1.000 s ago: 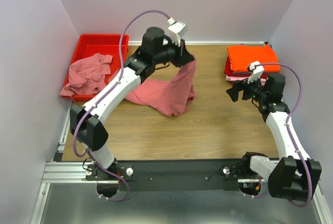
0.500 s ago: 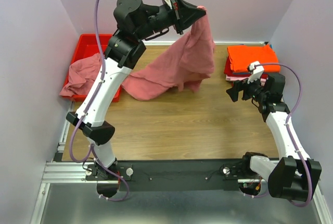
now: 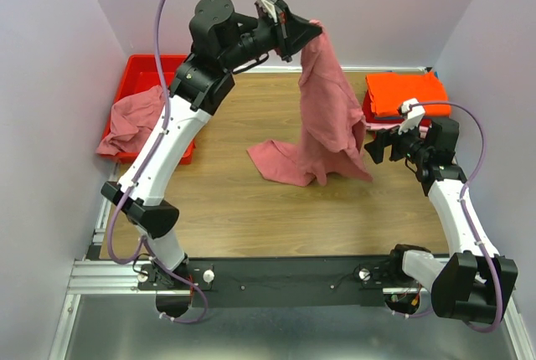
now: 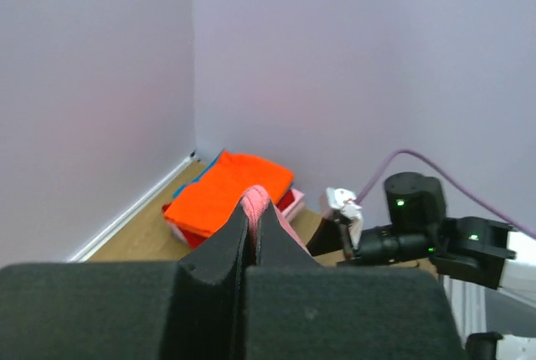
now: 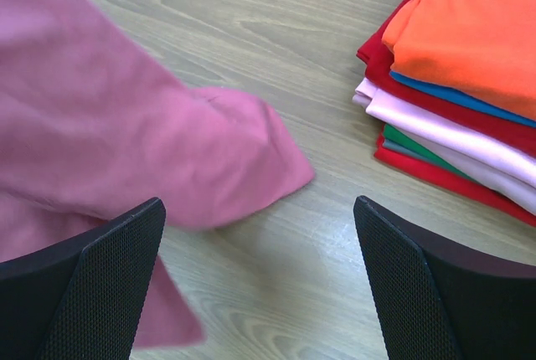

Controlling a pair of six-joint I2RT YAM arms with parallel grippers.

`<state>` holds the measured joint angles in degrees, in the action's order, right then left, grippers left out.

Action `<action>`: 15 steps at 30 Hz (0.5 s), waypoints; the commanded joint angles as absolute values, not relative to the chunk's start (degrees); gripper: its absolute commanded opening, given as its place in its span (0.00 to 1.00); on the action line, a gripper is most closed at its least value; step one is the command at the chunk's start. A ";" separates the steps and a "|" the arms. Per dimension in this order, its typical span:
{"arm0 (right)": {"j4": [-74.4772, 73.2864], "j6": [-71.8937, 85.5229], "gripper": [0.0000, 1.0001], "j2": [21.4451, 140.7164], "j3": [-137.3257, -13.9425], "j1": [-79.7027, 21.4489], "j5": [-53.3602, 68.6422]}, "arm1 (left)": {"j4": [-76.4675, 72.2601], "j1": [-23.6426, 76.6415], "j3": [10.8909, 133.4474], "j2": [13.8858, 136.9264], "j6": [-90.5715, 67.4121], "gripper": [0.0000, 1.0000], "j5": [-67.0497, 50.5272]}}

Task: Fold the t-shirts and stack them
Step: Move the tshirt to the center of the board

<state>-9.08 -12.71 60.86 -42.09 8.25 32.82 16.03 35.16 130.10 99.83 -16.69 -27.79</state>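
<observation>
The rose-pink t-shirt (image 3: 325, 113) hangs in the air over the wooden table (image 3: 251, 209), a little to the right of the middle. Its top is pinched in the left gripper (image 3: 311, 30), which is raised high near the back wall. In the left wrist view the two black jaws are pressed together with a small fold of pink cloth between them. The lower part of the shirt lies crumpled on the table and spreads to the left of the hanging part. The right gripper (image 3: 378, 147) is low, just beside the right edge of the hanging cloth, with its jaws wide apart and nothing between them. In the right wrist view a pink corner of the shirt lies on the wood in front of them. In the far right corner is the stack of folded t-shirts (image 3: 405, 95), a bright orange one on top, with blue, red, pale pink and green layers under it. At the far left a red plastic bin (image 3: 138, 71) holds a second rose-pink t-shirt (image 3: 138, 121), draped over its front rim.
</observation>
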 commanded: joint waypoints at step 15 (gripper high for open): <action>-13.35 -17.83 1.00 63.02 -41.75 8.35 40.83 | 11.33 21.89 77.70 85.17 -13.54 0.70 -6.72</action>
<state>-9.80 -14.11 62.33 -42.06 8.25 34.04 10.94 23.46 81.36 88.47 -15.31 -18.06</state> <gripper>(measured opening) 0.996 0.614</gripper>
